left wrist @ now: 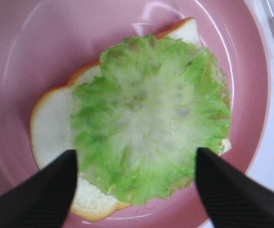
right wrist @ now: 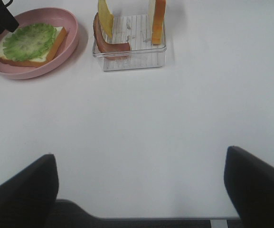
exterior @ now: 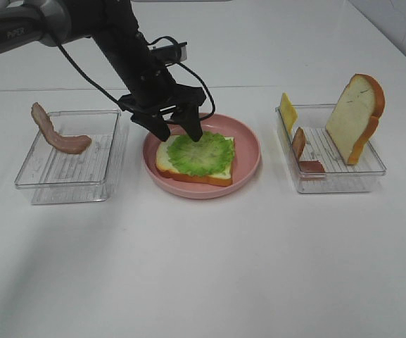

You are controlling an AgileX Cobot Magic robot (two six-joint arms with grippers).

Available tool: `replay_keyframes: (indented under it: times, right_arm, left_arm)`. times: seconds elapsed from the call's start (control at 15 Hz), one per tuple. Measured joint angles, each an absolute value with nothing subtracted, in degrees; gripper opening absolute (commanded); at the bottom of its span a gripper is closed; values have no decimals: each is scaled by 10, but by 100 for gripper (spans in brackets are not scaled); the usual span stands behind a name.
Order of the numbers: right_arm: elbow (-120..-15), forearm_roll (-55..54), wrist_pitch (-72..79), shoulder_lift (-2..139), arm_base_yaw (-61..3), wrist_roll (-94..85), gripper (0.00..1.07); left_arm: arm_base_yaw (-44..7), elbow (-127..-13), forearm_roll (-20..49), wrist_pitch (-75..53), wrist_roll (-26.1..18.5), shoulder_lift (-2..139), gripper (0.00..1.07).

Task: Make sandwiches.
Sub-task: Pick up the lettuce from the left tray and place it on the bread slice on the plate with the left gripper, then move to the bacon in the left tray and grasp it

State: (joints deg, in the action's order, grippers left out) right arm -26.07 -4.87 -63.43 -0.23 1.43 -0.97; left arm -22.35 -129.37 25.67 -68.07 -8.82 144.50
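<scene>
**Task's thing.** Sandwich (exterior: 195,163), half-built.
- 1 bottom bread slice (exterior: 188,174) lies flat on the pink plate (exterior: 250,151) at mid-table (exterior: 203,282).
- 1 lettuce leaf (exterior: 203,155) on top covers most of the slice.

**Grippers.**
- Left gripper (exterior: 181,134) hangs directly over the leaf, toward its 11 o'clock edge. Jaws are spread and hold nothing.
- In the left wrist view its fingers (left wrist: 46,190) stand either side of the leaf, which lies flat. Cannot tell if the tips touch it.
- Right gripper (right wrist: 139,156) sits well apart, out at 4 o'clock from the plate. Jaws are wide and empty.

**Handling (judgement).**
- The toy pieces look light.
- The leaf is ruffled and soft-looking and likely slides on the bread, so set new layers down from straight above with no sideways nudge.
- The bread looks stiffer; pinch it across the crust edges.
- The bacon is a thin bent strip; take it at a raised end.
- The cheese is thin and stands on edge; pinch across its 2 faces from above.

**Containers.**
- Left tray (exterior: 69,191) is at 9 o'clock of the plate. It holds 1 bacon strip (exterior: 55,135) at its 10 o'clock corner, one end up over the rim and the other on the ribbed floor.
- Right tray (exterior: 336,184) is at 3 o'clock. It holds 3 pieces:
  - 1 cheese slice (exterior: 288,111) on edge at 11 o'clock.
  - 1 second bacon strip (exterior: 300,144) leaning at the 9 o'clock wall.
  - 1 upright bread slice (exterior: 355,116), tilted, at 2 o'clock.
</scene>
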Motion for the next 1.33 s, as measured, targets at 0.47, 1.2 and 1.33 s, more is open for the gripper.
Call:
replay_keyframes:
  times: [0.47,1.2,1.33]
  right_arm:
    - [-261,-49,-634,-2,14,-10,90]
    - [-261,-49,-634,-2,14,-10,90]
    - [-261,-49,-634,-2,14,-10,90]
  left_arm:
    - [-224,-1294,59,-693,60,1339,101]
    - [-28,-1277,52,-694,38,1289,101]
    - [9,-1225,64,-694,15,1289,100]
